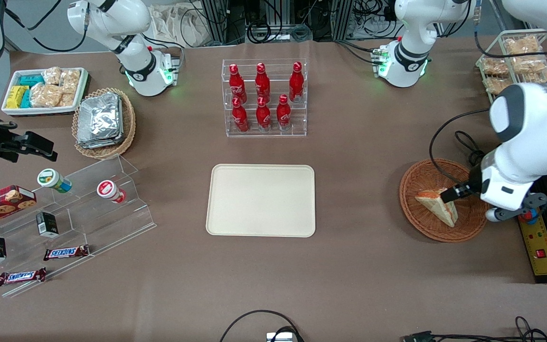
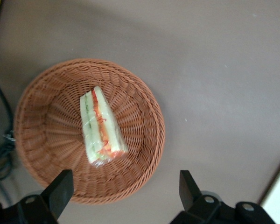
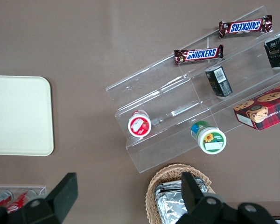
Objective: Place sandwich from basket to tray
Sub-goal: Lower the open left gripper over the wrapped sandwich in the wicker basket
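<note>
The sandwich point(image 1: 437, 205), a pale wedge wrapped in clear film with orange-red and green filling, lies in the round reddish-brown basket point(image 1: 412, 181) toward the working arm's end of the table. In the left wrist view the sandwich point(image 2: 101, 126) rests near the middle of the basket point(image 2: 37, 93). My gripper point(image 1: 454, 192) hovers above the basket, open, with nothing between its fingers point(image 2: 60, 190); its midpoint point(image 2: 125, 196) is over the basket's inside, short of the sandwich. The cream tray point(image 1: 260, 199) lies flat at the table's middle, bare; one corner of the tray point(image 2: 279, 198) shows in the wrist view.
A clear rack of red bottles point(image 1: 264, 97) stands farther from the front camera than the tray. A wire rack of bagged snacks point(image 1: 515, 61) and a yellow control box point(image 1: 539, 242) flank the basket. An acrylic stand point(image 1: 64, 213), foil-packet basket point(image 1: 105, 121) and white snack tray point(image 1: 45, 90) sit toward the parked arm's end.
</note>
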Tool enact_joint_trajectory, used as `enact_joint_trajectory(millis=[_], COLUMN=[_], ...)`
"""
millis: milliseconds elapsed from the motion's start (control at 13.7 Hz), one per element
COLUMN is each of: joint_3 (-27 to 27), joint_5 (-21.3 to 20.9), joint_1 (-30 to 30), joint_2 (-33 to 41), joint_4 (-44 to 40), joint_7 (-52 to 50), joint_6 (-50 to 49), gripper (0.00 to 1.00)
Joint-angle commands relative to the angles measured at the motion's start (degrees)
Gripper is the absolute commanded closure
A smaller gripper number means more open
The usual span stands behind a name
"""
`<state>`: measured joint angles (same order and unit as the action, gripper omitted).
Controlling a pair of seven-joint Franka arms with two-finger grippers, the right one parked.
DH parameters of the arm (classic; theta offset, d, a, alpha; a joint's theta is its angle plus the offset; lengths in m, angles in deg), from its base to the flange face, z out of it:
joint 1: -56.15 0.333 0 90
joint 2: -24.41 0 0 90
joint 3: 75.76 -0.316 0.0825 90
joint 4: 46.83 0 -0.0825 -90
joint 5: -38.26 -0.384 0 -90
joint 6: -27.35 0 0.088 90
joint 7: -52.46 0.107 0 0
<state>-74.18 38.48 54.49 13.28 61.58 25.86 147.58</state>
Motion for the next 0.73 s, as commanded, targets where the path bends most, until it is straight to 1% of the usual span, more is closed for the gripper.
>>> enact_joint_trajectory(millis=[0,146,219,438,656], joint_3=[0.27,0.19,-0.42,-1.22,-1.31], joint_5=[0.04,-0.05,-0.05,0.04,0.13], joint_1=[1.75,1.84,1.84,1.84,1.67], joint_2=[1.55,0.94,0.50,-1.78,-4.68], joint_4=[9.25,12.86,13.49,13.23,12.62], joint_7=[-5.02,-7.66,-8.54,-12.40,-18.47], joint_6=[9.97,14.13,14.67,14.93,19.06], gripper=[0.00,0.00,0.00,0.00,0.00])
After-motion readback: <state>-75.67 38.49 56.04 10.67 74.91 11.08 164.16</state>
